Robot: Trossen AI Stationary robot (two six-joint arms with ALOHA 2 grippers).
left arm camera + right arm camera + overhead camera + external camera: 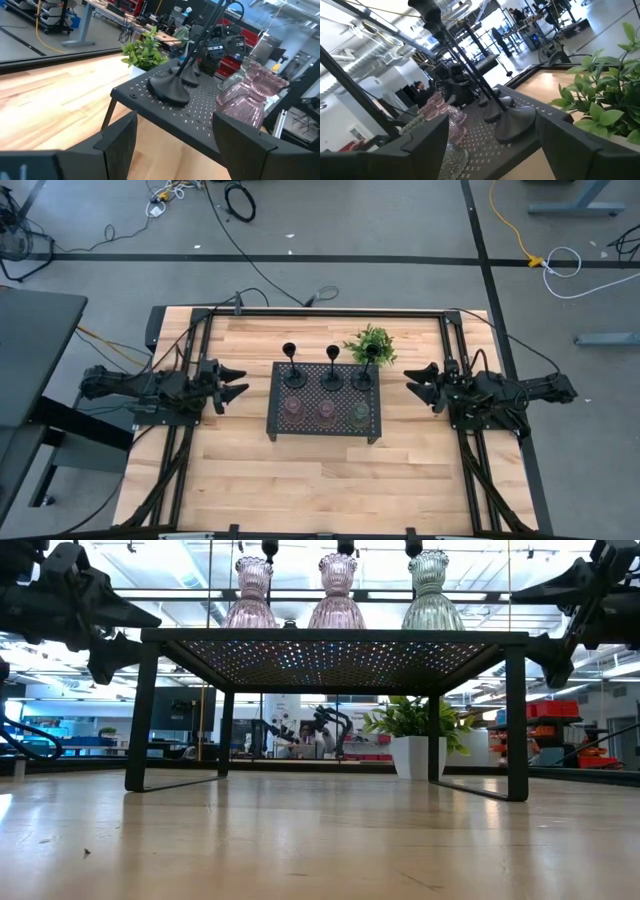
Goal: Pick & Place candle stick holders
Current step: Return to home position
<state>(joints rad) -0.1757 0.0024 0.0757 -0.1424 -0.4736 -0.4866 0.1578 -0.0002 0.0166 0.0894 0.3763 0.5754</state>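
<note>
**Standing Six on the Tray — Both Grippers Wide and Empty**

All six candle stick holders stand upright on the black perforated tray (274,402), which sits in the middle of the wooden table (240,470). Along the tray's edge nearest the plant (370,343) runs a row of slim stemmed ones. These are the left black holder (293,380), the middle black holder (332,380) and the right black holder (362,379), the last just beside the plant's leaves. Along the tray's opposite edge runs the squat row: the left pinkish holder (294,412), the middle pinkish holder (326,413) and the olive-green holder (359,414). Each stands in line with a black one across the tray. From table height the three ribbed squat pieces show side by side on the tray's top, apart from one another.

The left gripper (243,381) hangs off the tray's left short end, near it but not touching, fingers spread with nothing between them. Its wrist camera looks between the two dark fingers (120,142) at the tray's corner, a black base and a pinkish holder. The right gripper (408,381) hangs off the tray's right short end — likewise apart from it. Its fingers (427,145) are spread wide and empty, pointed at the tray.
</note>
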